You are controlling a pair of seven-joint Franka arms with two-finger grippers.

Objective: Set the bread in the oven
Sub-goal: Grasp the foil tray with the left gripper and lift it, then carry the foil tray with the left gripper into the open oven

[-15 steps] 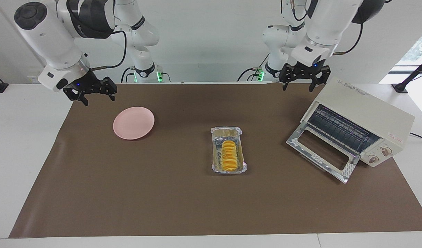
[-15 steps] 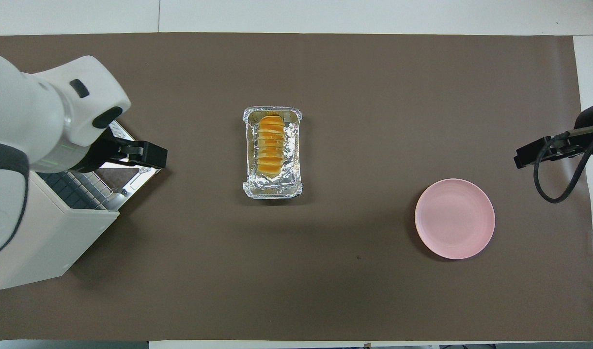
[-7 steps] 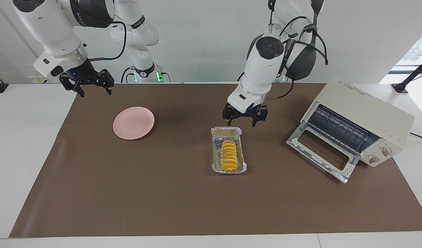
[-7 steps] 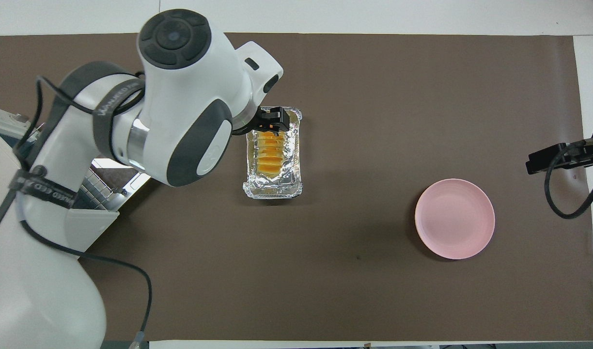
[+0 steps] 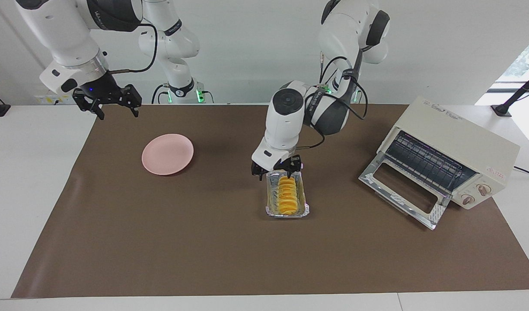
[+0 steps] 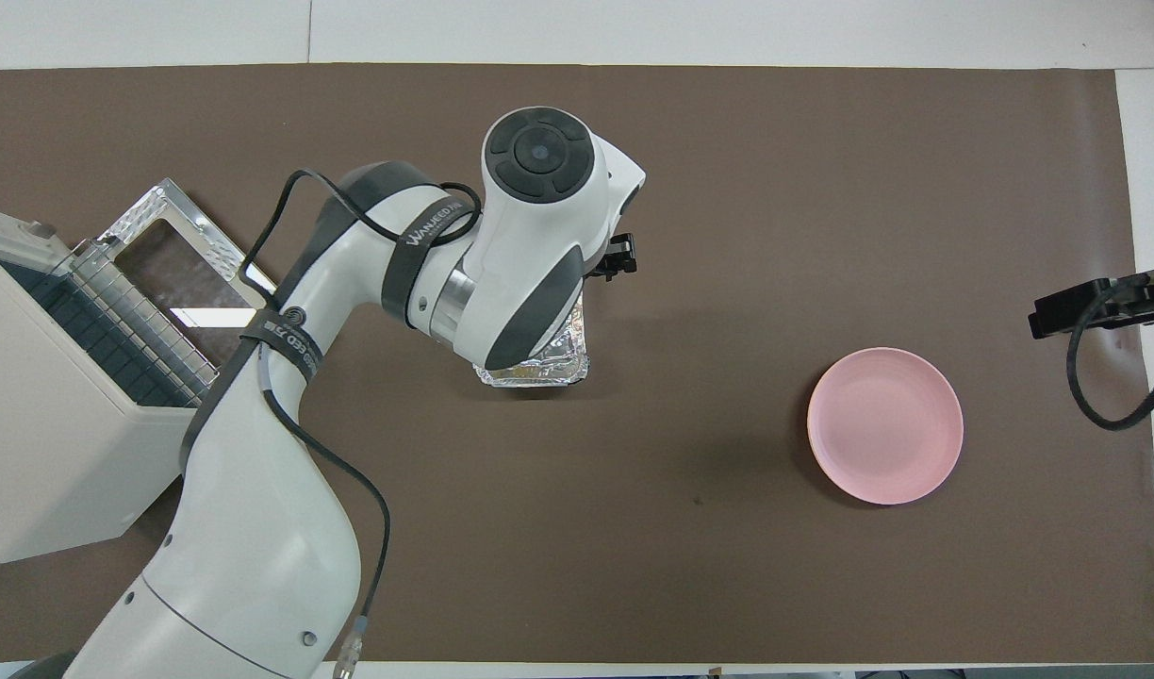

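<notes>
The bread (image 5: 287, 196), a ridged yellow-orange loaf, lies in a silver foil tray (image 5: 271, 211) mid-table. My left gripper (image 5: 276, 171) hangs open over the tray's end nearer the robots; contact with the loaf or tray is unclear. In the overhead view the left arm hides the bread, leaving only a tray corner (image 6: 544, 373). The oven (image 5: 459, 138) stands at the left arm's end with its glass door (image 5: 403, 190) dropped open. My right gripper (image 5: 107, 103) waits open, in the air by the mat's corner at the right arm's end.
A round pink plate (image 5: 167, 154) sits on the brown mat toward the right arm's end. The oven's wire rack (image 5: 424, 162) shows inside the open cavity. The oven's power cord (image 5: 528, 172) trails off the table's end.
My left arm swung from beside the oven to the foil tray and came down over it. The right gripper shifted slightly and rose a little.
</notes>
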